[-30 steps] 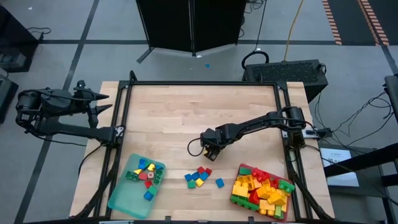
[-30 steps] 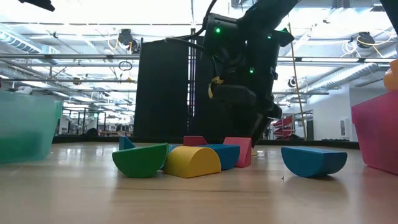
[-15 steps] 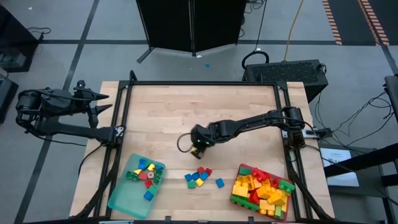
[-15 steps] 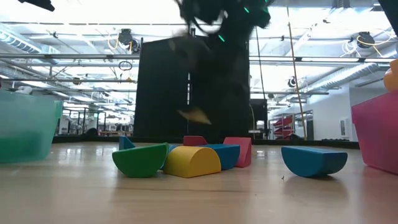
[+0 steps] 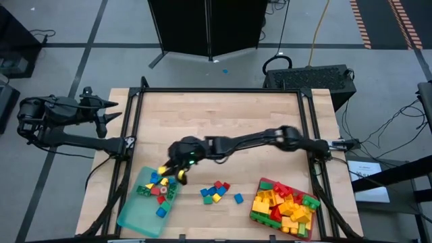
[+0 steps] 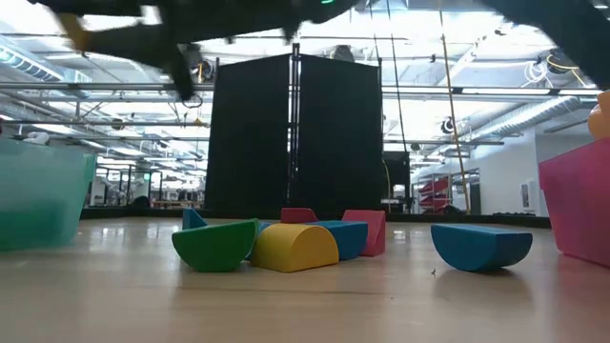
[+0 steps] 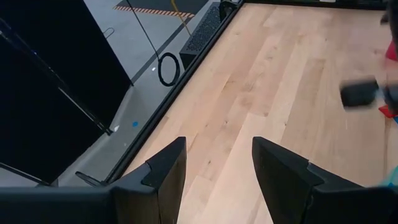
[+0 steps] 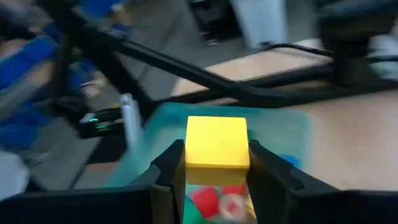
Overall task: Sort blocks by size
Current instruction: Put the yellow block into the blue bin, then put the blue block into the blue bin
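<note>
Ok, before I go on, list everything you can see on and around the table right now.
Teal tray: one, translucent, table's near left; holds several small mixed-colour blocks.
Red tray: one, table's near right; heaped with larger blocks, mostly yellow and red.
Loose blocks: a small cluster plus one blue block apart, red, blue, yellow, green; between the trays.
Yellow block: one, in the right gripper.
Table: one, light wood, dark frame.
Black cabinet: one, behind the table.
Left gripper: open, parked off the table's left edge.
Right gripper: shut on yellow block, above the teal tray's far end.
</note>
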You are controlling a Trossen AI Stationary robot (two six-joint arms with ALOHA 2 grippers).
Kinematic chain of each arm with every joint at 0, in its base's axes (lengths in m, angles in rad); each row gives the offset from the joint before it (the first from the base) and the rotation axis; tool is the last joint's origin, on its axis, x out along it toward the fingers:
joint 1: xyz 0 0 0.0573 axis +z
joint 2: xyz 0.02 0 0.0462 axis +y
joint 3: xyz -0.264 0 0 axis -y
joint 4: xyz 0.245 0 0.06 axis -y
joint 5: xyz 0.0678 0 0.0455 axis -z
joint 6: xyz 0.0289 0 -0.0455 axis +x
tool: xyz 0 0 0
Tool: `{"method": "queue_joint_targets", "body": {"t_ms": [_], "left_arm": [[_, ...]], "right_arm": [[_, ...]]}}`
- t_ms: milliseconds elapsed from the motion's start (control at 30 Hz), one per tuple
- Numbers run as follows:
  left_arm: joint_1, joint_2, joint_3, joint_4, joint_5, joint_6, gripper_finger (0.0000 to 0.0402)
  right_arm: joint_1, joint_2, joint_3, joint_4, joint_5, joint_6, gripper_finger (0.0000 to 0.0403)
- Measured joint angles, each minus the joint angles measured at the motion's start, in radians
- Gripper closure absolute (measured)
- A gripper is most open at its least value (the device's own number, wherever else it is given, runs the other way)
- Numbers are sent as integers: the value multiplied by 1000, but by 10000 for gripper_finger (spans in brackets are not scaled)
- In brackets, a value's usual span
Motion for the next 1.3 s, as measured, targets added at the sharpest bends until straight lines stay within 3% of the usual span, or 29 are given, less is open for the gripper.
{"method": "queue_joint_targets", "body": {"t_ms": [133,267,333,433,567,800,900,967,1167,1233,1300], "left_arm": [[0,0,0,0,0,-22,214],[0,0,0,0,-1,-24,214],[0,0,0,0,-2,-24,214],[0,0,0,0,-5,-24,214],[0,0,0,0,-5,-24,214],[0,0,0,0,-5,-25,214],[0,0,0,0,-5,-25,214],[0,0,0,0,-5,-26,214],[0,0,0,0,-5,-25,214],[0,0,0,0,-5,-26,214],[0,0,0,0,-5,-26,214]], "right_arm": [[3,222,331,-62,-140,26,292],[13,270,232,208,-204,156,292],[21,274,221,138,-207,174,292],[38,274,221,-18,-187,72,292],[55,276,221,-40,-147,-32,292],[43,273,221,-61,-63,-13,140],[36,269,223,-67,-64,-1,117],[28,249,222,-138,-77,24,119],[-9,47,223,-606,-66,9,146],[0,-24,225,-789,-19,-19,153],[30,-76,225,-978,98,-38,158]]}}
